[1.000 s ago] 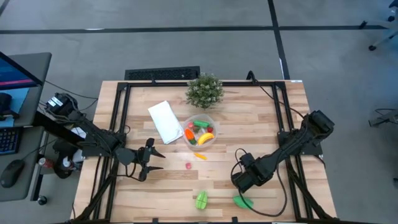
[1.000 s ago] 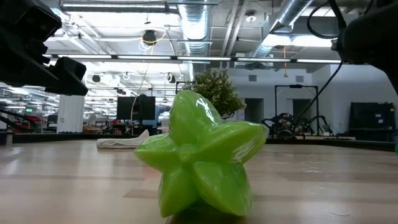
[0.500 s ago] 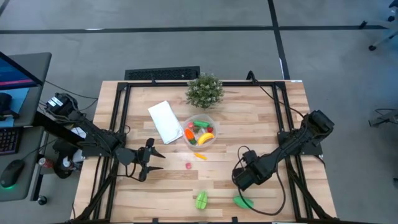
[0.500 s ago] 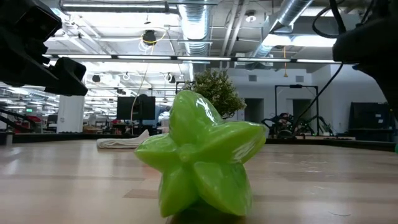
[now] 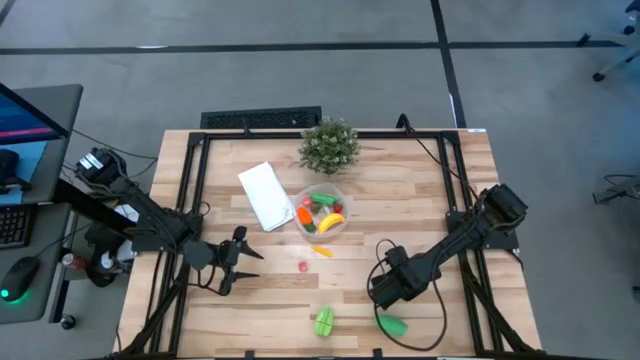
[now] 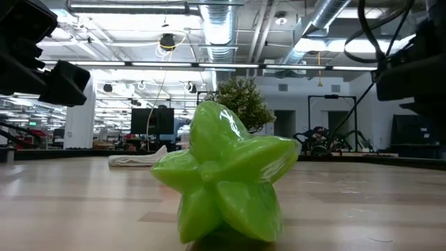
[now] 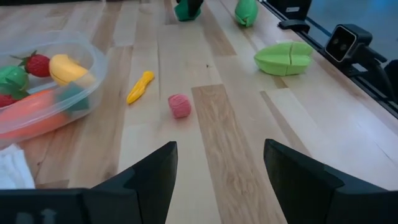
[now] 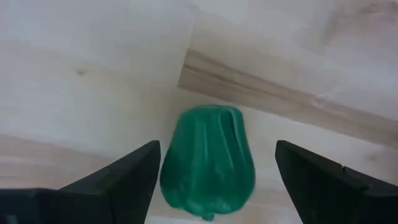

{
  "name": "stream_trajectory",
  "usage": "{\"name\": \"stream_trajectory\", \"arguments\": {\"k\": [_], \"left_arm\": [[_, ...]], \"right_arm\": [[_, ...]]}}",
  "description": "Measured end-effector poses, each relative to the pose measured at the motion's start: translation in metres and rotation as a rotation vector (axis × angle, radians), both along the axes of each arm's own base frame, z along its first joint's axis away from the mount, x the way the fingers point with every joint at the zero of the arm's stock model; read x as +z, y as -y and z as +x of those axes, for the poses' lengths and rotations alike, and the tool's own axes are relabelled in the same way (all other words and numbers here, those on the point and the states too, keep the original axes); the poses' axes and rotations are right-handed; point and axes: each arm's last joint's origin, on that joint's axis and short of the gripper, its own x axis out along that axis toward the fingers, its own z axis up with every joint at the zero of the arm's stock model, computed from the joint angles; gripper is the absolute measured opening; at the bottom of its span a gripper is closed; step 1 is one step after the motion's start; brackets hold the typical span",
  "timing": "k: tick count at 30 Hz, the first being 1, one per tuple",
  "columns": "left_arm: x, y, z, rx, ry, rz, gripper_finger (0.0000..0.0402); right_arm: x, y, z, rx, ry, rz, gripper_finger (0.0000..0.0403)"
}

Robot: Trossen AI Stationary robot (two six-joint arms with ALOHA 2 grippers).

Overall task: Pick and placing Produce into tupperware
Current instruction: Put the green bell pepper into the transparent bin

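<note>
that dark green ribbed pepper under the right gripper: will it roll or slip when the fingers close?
The dark green ribbed toy pepper looks rounded and glossy, so it may slip or squirt out. It lies on its side on the wooden table, so a nudge could roll it. It is probably light hollow plastic.

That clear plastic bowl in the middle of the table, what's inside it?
The tupperware holds toy produce: a yellow banana, an orange carrot, a strawberry and green pieces. Anything lying under them is covered.
</note>
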Motion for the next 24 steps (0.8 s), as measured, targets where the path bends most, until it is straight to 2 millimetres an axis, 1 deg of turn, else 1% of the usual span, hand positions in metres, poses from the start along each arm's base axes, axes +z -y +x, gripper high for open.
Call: {"name": "stream_trajectory", "arguments": {"k": [8, 15, 17, 24], "left_arm": [[0.000, 0.001, -0.001, 0.013, 0.006, 0.005, 0.0231], [0.000, 0.002, -0.002, 0.007, 0.007, 0.004, 0.0231], [0.000, 0.003, -0.002, 0.005, 0.008, 0.006, 0.0231], [0.000, 0.003, -0.003, 0.025, 0.015, 0.015, 0.0231]], "right_arm": [[0.000, 0.001, 0.001, 0.011, 0.006, 0.008, 0.0313], [-0.014, 0.002, -0.002, -0.007, 0.031, 0.046, 0.0313], [-0.015, 0.002, -0.002, -0.007, 0.036, 0.048, 0.0313], [-0.015, 0.004, -0.001, 0.001, 0.035, 0.054, 0.0297]]}}
